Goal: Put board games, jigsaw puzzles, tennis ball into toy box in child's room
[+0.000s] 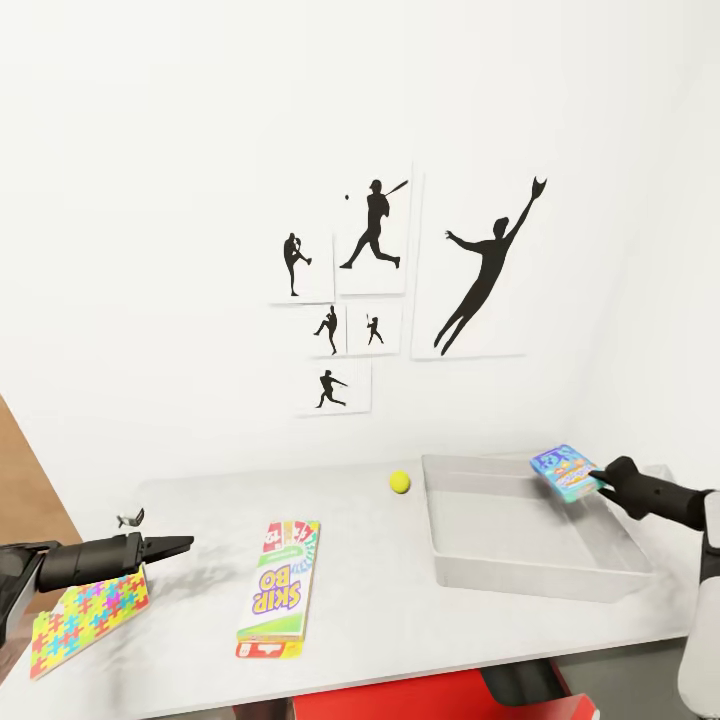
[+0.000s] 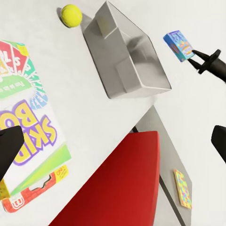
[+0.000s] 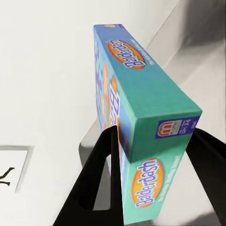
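Observation:
My right gripper (image 1: 600,478) is shut on the light-blue board game (image 1: 565,472), held tilted in the air over the far right corner of the grey toy box (image 1: 530,590). The right wrist view has both fingers (image 3: 101,174) clamping the box (image 3: 141,117). The Skip-Bo game (image 1: 280,590) lies flat mid-table, and the tennis ball (image 1: 400,482) rests just left of the toy box. A jigsaw puzzle (image 1: 85,620) lies at the table's near left. My left gripper (image 1: 172,547) hovers open over its far corner, fingers (image 2: 9,150) wide apart.
A red chair seat (image 1: 430,700) pokes out under the table's (image 1: 200,500) front edge. The left wrist view has another multicoloured board (image 2: 183,189) on a lower grey surface past the chair (image 2: 122,188). Black sports silhouettes (image 1: 375,235) hang on the white wall. A brown door (image 1: 20,470) stands far left.

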Available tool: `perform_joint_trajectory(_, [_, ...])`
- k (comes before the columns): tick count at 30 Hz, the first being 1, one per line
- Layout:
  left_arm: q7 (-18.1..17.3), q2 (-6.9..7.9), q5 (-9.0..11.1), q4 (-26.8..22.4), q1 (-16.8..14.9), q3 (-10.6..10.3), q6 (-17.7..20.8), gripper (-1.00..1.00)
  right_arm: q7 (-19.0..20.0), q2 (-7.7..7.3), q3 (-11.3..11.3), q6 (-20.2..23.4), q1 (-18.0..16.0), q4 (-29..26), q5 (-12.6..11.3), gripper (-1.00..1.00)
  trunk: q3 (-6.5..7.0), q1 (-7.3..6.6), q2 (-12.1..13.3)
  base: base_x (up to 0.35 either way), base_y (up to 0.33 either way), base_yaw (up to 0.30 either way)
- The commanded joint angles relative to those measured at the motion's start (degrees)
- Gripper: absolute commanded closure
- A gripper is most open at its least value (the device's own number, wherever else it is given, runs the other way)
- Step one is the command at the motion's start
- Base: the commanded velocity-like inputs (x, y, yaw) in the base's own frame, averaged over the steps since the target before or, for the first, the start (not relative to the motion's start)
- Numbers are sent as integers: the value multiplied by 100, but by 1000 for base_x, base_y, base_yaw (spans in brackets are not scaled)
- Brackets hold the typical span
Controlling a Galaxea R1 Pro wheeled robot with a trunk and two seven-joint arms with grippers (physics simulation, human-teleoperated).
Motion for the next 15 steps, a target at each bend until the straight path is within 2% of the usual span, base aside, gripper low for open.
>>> perform_joint_trajectory(1, [-27, 1, -11, -1, -5, 3, 61, -100, -4, -37, 16, 27, -29, -2, 55, 100, -14, 4, -14, 0, 0, 0])
perform_joint_trajectory(9, [-27, 4, -11, -1, -5, 3, 61, -100, -447, -89, 53, 27, -49, -2, 57, 100, -14, 4, -14, 0, 0, 0])
perform_joint_trajectory(15, [-27, -1, -11, -1, -5, 3, 61, -100, -518, -87, 151, 27, -53, -1, 45, 100, -14, 4, -14, 0, 0, 0])
